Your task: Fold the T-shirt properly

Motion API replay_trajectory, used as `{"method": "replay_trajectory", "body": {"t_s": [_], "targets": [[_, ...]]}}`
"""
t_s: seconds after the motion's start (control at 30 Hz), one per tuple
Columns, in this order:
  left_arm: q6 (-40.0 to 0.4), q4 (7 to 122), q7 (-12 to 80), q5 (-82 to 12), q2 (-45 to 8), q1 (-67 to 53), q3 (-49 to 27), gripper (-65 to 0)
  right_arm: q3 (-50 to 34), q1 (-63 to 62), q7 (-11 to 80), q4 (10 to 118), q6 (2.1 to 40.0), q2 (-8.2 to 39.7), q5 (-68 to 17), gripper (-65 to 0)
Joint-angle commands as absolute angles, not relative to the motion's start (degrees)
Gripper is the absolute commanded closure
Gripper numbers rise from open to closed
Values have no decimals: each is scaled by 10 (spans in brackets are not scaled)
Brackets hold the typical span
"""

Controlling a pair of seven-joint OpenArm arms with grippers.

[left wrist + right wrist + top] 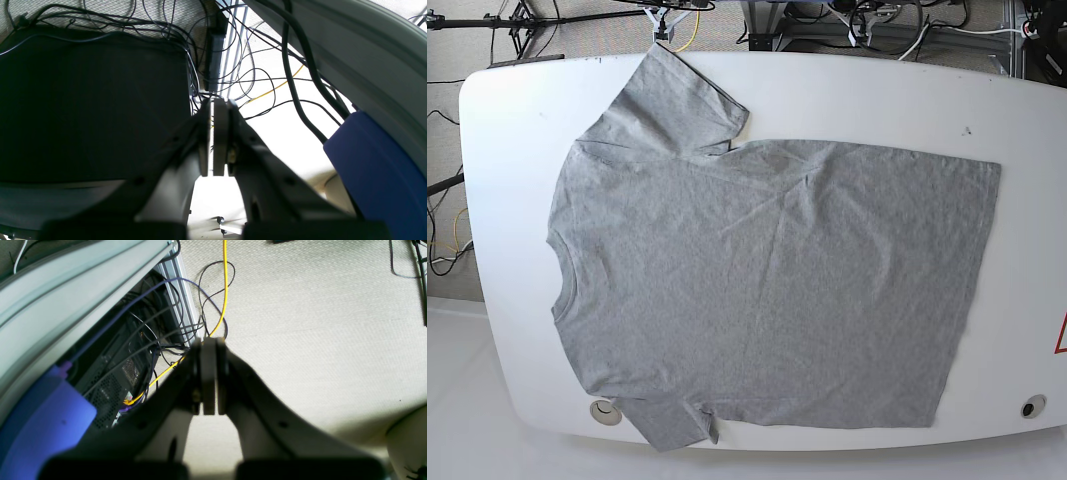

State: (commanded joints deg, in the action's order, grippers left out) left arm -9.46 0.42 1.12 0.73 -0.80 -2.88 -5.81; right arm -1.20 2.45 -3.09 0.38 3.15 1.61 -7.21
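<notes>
the t-shirt (767, 290) lies spread flat across the white counter (507, 110), plain grey side up, no lettering on show. its ribbed neck sits at the base view's left, the straight hem over at the right. one sleeve reaches toward the counter's far edge at upper left, the other sleeve lies at the near edge, its tip just over the rim beside a small round port. soft creases run across the chest, and the cloth is otherwise smooth.

neither arm shows in the base view. both hang off to the sides, below the counter's level. the left pincer (213, 140) is clenched, pads pressed together with only a sliver of light between them, nothing in its grip; beyond it, a tangle of black cables (260, 80) and a dark panel, with a blue block (377, 170) at the right under the counter's pale edge. the right pincer (209, 376) is clenched too, pads flush and empty, pointing down at beige carpet (317, 323) where a yellow cable (225, 280) snakes past.
</notes>
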Motion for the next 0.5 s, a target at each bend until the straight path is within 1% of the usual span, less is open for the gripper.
{"method": "replay_trajectory", "body": {"t_s": [0.5], "targets": [[-93,8,8,7,-9,-33,-58,-3,-13,30,-35,8,32,18,-67,0]]}}
